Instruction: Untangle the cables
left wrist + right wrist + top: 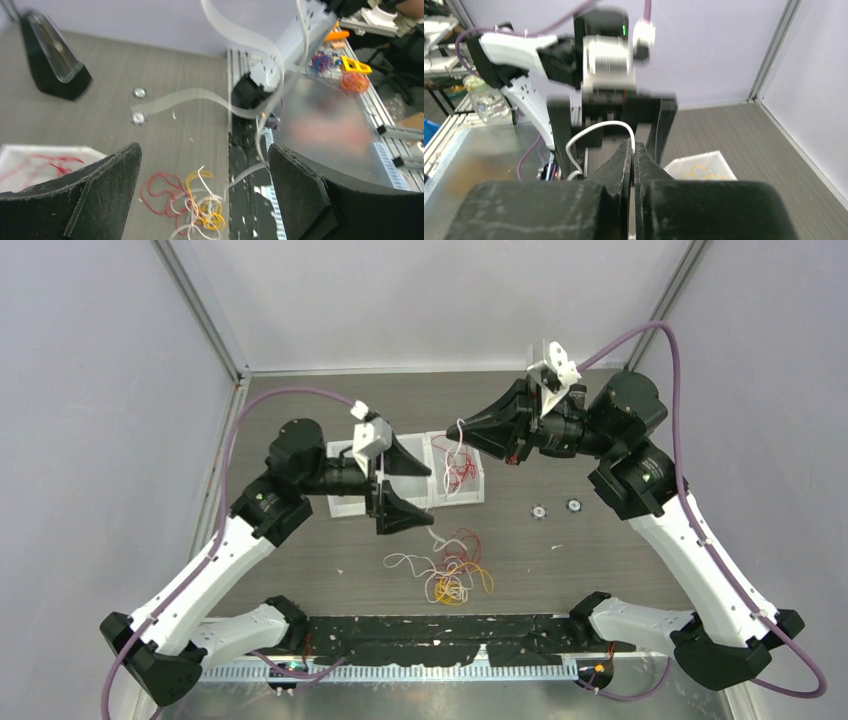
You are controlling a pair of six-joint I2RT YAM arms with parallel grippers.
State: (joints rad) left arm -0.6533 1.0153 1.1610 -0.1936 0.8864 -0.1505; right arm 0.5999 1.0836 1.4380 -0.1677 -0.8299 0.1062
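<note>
At upper centre, right gripper (463,432) pinches a white cable (600,126) over a tray (458,499), likely for sorting; left gripper (428,497) gapes empty.

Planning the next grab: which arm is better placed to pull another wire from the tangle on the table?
Left. The left gripper is open, empty and nearer the tangle; the right gripper is shut on a white wire.
</note>
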